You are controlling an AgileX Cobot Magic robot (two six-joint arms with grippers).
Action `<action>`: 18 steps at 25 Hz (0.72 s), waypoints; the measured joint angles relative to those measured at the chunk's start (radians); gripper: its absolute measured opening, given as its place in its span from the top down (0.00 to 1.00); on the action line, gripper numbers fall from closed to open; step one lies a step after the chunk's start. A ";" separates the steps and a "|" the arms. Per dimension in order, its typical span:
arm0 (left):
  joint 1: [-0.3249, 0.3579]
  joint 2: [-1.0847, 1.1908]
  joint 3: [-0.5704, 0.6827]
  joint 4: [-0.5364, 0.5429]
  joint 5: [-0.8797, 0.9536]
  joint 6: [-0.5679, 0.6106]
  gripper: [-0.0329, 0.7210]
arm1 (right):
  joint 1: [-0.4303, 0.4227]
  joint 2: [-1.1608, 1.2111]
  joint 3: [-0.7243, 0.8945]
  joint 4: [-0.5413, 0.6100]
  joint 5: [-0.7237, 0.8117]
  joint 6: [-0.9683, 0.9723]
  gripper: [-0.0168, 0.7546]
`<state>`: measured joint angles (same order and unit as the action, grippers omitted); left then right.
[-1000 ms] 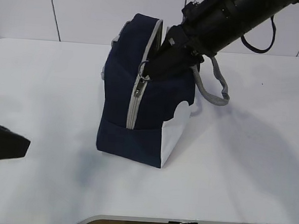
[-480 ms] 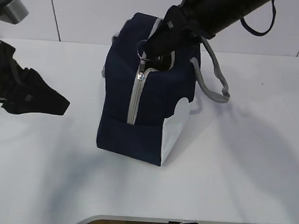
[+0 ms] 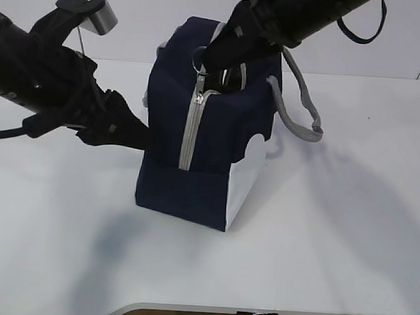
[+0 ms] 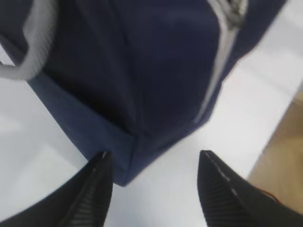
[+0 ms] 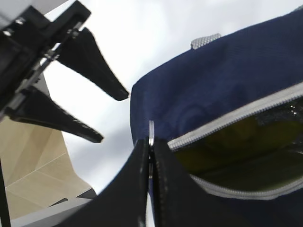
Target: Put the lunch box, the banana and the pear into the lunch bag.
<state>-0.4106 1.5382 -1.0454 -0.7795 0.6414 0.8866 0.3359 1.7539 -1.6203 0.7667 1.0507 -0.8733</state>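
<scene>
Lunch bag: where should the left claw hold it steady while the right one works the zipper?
Grip the lunch bag at its left edge, about halfway up, coming in level from its left side. The left claw is open and already straddles that stiff seamed edge, well clear of the zipper and the right claw.

Bag mouth: the boxy navy-blue fabric lunch bag (image 3: pixel 207 143) is part-unzipped at 12 o'clock; the right gripper (image 5: pixel 150 156), pinched on the metal ring pull (image 5: pixel 150 133), blocks it.
9 o'clock: the spread left gripper (image 3: pixel 129 131) crowds the bag's side.
3 and 6 o'clock: bare white table (image 3: pixel 334 229).

Lunch bag (image 3: pixel 218 140) stands mid-table (image 3: pixel 333 243), between both arms.
</scene>
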 joint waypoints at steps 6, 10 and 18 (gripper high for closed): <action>0.000 0.066 -0.064 -0.065 -0.025 0.047 0.38 | 0.002 0.000 0.000 0.000 -0.015 -0.024 0.97; 0.000 0.103 -0.077 -0.122 -0.025 0.095 0.39 | 0.002 0.000 0.000 0.002 -0.027 -0.030 0.97; 0.000 0.120 -0.077 -0.131 -0.033 0.110 0.90 | 0.002 0.000 0.000 0.002 -0.061 -0.096 0.97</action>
<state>-0.4106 1.6579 -1.1228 -0.9108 0.6089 0.9962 0.3376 1.7539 -1.6203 0.7688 0.9893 -0.9693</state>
